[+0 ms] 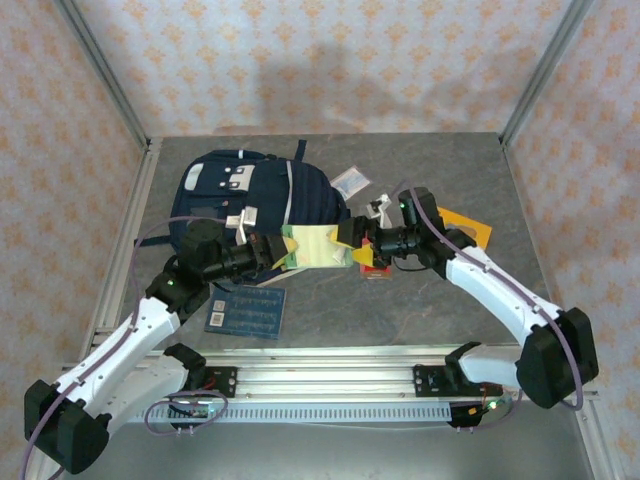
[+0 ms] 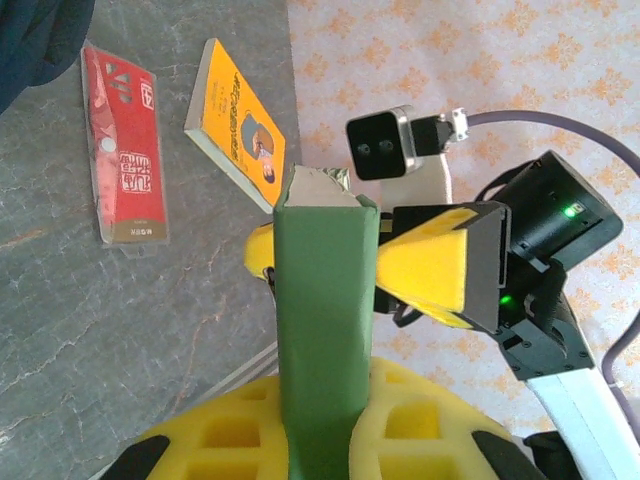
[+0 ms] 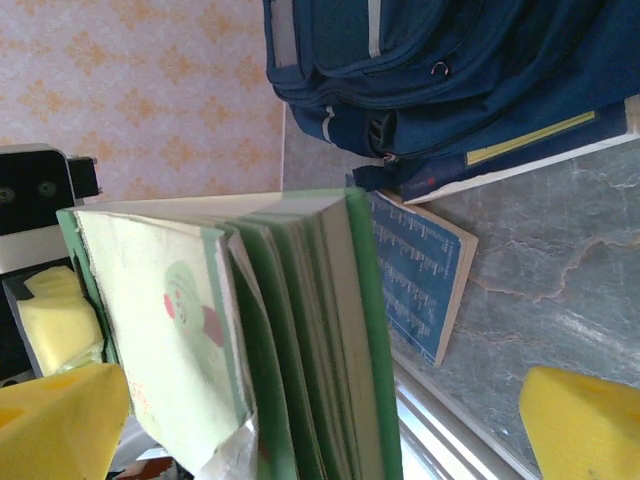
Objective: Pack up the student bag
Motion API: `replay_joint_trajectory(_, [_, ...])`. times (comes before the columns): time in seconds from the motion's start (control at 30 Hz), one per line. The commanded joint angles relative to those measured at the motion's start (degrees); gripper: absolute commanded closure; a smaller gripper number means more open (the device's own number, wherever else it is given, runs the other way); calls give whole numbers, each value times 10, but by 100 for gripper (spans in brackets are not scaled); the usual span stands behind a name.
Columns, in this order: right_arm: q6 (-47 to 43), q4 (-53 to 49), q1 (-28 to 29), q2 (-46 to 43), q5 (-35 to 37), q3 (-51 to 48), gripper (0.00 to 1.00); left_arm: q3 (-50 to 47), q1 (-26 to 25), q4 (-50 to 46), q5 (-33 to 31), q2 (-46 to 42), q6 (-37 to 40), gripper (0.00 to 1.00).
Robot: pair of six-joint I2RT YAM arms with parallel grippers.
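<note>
1. Overhead, I see the navy blue fabric student bag (image 1: 255,190) lying back-left on the grey table (image 1: 380,310); left claw (image 1: 278,250) and right claw (image 1: 352,245) meet beside it.
2. Left wrist: left claw clamps a green paperback book (image 2: 325,300).
3. Right wrist: right claw spread, straddling the book.

We see our left arm (image 1: 125,345) and right arm (image 1: 492,285) as white shells with black joints. Thin purple-grey cables (image 1: 135,265) run along them. There are blocky yellow fingers (image 2: 430,265), a silver-and-black camera (image 2: 381,145) and a green light (image 2: 570,210).
</note>
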Motion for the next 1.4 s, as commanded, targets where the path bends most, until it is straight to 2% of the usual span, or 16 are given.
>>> replay_joint_trajectory(0.0, [52, 105, -1, 1, -45, -7, 3, 28, 3, 55, 10, -14, -26, 100])
replay_joint_trajectory(0.27, [185, 308, -1, 11, -92, -53, 33, 31, 3, 66, 13, -15, -37, 100])
replay_joint_trajectory(0.47, [193, 312, -4, -15, -96, -71, 67, 25, 3, 65, 14, -17, -36, 100])
replay_joint_trajectory(0.53, [193, 306, -7, -24, -95, -75, 76, 23, 4, 62, 14, -17, -34, 100])
replay_joint_trajectory(0.93, [208, 299, -19, -57, -82, -88, 76, 10, 15, 17, 18, -5, 2, 100])
replay_joint_trajectory(1.0, [226, 322, -20, -57, -83, -94, 81, 8, 15, 11, 17, 3, 8, 100])
replay_joint_trajectory(1.07, [235, 331, -20, -59, -81, -96, 90, 12, 16, -4, 16, 16, 21, 100])
replay_joint_trajectory(1.13, [233, 329, -20, -64, -76, -98, 94, 23, 17, -29, 11, 32, 40, 90])
replay_joint_trajectory(1.2, [201, 281, -20, -75, -61, -94, 97, 45, 22, -71, -2, 51, 71, 76])
replay_joint_trajectory(1.27, [103, 126, -22, -98, -7, -65, 100, 85, 33, -143, -35, 71, 121, 59])
replay_joint_trajectory(1.37, [-48, -119, -22, -123, 142, -7, 100, 164, 38, -248, -123, 112, 203, 46])
